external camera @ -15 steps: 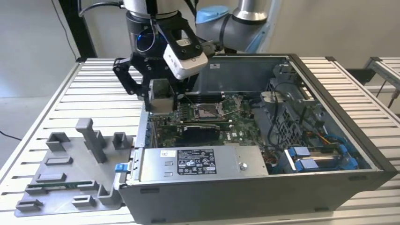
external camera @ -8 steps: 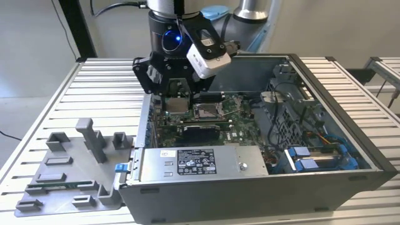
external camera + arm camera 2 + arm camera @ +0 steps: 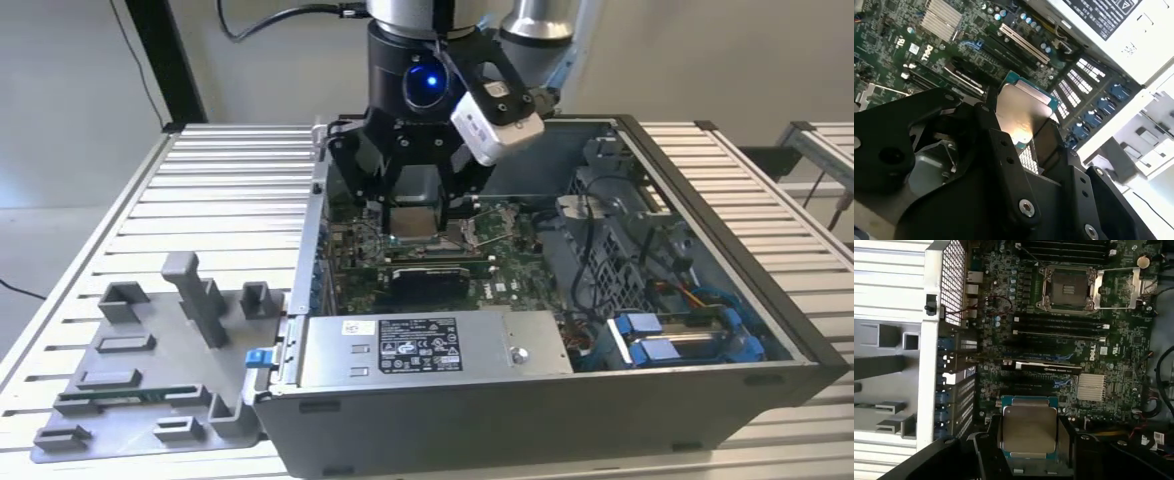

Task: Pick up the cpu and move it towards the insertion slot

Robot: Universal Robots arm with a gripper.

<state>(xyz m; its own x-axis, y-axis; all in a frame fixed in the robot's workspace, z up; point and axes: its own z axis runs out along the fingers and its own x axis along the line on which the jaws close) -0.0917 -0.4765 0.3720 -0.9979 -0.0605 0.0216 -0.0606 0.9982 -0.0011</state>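
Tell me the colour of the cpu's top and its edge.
Silvery-grey metal top, teal-green edge; the cpu shows best in the first wrist view.

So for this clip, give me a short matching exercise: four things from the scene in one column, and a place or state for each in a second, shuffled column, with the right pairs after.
Things:
1. cpu
2. insertion slot
3. grey fixture tray
4. computer case

Places or states:
A. open-topped, on the slatted table
B. held between the fingers of the gripper
C. outside the case, toward the exterior view's left
D. on the green motherboard, frame swung open, centre bare

Pairs: 1-B, 2-D, 3-C, 4-A
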